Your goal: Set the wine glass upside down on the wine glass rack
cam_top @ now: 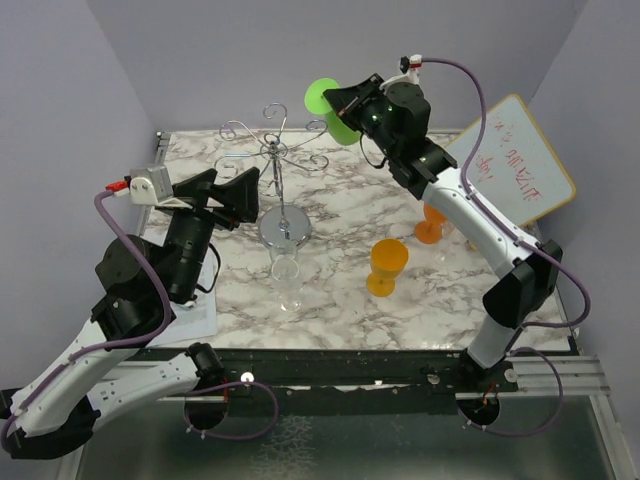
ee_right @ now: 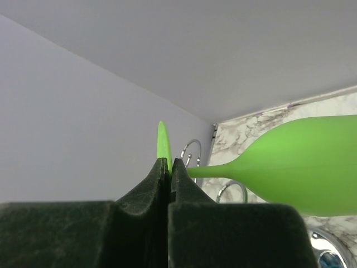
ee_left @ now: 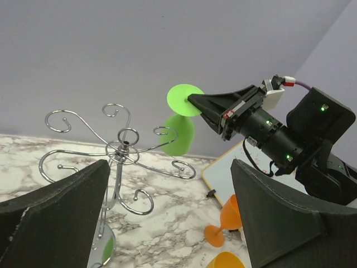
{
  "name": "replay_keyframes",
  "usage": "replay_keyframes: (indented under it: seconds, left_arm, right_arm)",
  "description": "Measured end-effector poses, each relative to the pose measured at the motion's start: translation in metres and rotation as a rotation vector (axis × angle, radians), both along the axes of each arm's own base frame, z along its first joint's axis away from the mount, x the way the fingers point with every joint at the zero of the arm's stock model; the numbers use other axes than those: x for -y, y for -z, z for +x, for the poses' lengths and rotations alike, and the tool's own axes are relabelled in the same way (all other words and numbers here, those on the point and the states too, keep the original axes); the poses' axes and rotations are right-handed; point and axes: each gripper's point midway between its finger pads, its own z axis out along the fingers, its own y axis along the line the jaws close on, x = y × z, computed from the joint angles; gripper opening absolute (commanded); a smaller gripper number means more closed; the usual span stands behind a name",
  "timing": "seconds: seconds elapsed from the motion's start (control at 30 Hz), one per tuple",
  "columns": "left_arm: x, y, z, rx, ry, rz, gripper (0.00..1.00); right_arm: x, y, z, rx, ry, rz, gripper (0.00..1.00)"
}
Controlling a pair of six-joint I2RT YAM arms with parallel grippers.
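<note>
Right gripper (ee_left: 192, 99) clamping stem of green wine glass (ee_left: 178, 134) just under foot, jaws pinched together on it. Glass hanging foot up, bowl down, in air just beside scroll arms of wine glass rack (ee_left: 120, 152); whether touching, cannot tell. Inverting looking done; foot not yet hooking onto rack arm, release left to do. Left gripper (cam_top: 240, 195) hovering near rack pole, fingers wide apart, holding nothing.

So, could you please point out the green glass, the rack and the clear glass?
green glass (ee_left: 179, 137), left wrist view, on its bowl.
rack (ee_left: 122, 151), left wrist view, on its top hub.
clear glass (cam_top: 286, 268), top view, on its bowl.
</note>
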Motion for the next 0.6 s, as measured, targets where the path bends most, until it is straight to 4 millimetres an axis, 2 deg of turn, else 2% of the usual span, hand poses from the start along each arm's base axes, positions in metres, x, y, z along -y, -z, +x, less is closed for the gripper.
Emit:
replay_keyframes:
  seconds: [0.13,0.27,0.47,0.6]
  left_arm:
    - [-0.004,0.003,0.001,-0.02,-0.023,0.016,0.91]
    - [-0.007,0.003,0.001,-0.023,-0.033,0.025,0.91]
    - [-0.015,0.0,-0.003,-0.013,-0.044,0.016,0.91]
    - [-0.019,-0.001,-0.004,-0.008,-0.053,0.018,0.91]
  right_arm:
    - [-0.021,-0.003,0.014,-0.004,-0.06,0.016,0.01]
    - [-0.04,0.015,0.02,-0.055,-0.13,0.012,0.0]
    - [-0.061,0.048,0.013,-0.162,-0.241,0.008,0.01]
    - [-0.068,0.05,0.004,-0.186,-0.3,0.019,0.01]
